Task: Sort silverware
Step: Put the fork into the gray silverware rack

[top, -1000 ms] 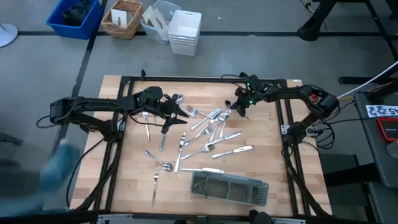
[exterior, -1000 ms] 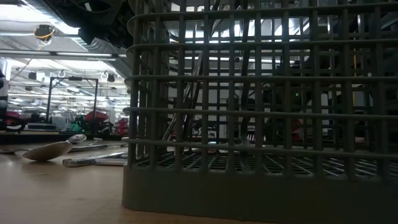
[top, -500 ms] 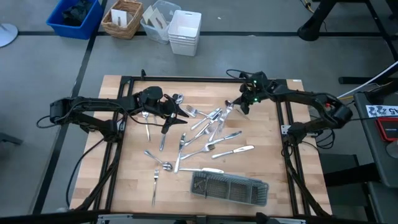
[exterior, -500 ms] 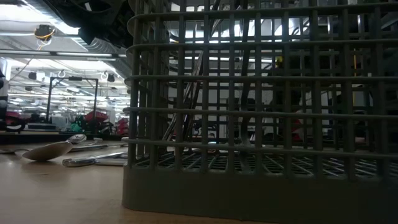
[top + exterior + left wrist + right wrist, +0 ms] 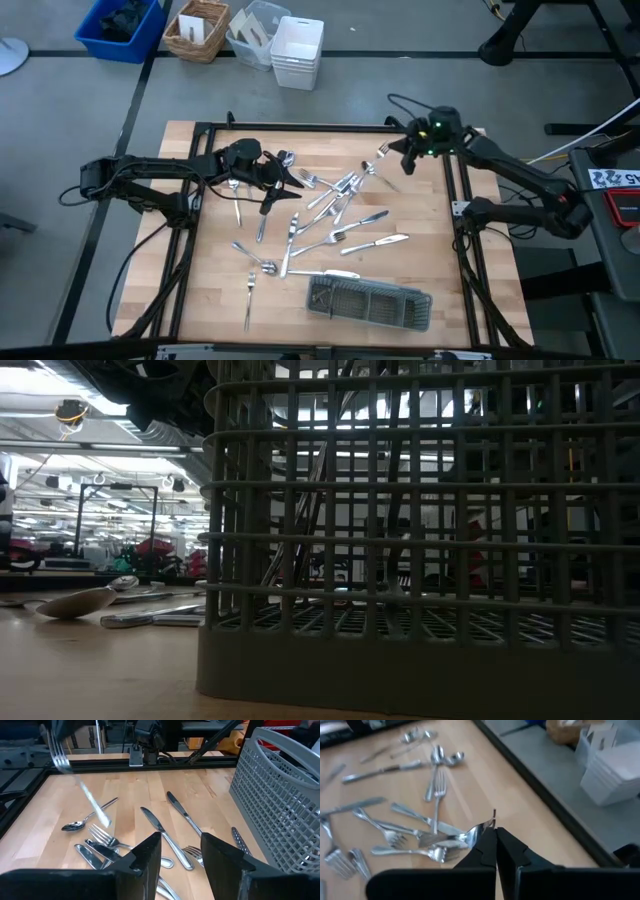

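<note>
Fork [image 5: 372, 163] now hangs lifted in my closed right fingers [image 5: 392, 152], clear of the pile below; left fingers [image 5: 181, 851] open.

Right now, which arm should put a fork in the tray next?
Probably right. The right gripper is shut on a fork, lifted off the table. The left gripper is open and empty over the pile, no nearer the tray.
</note>
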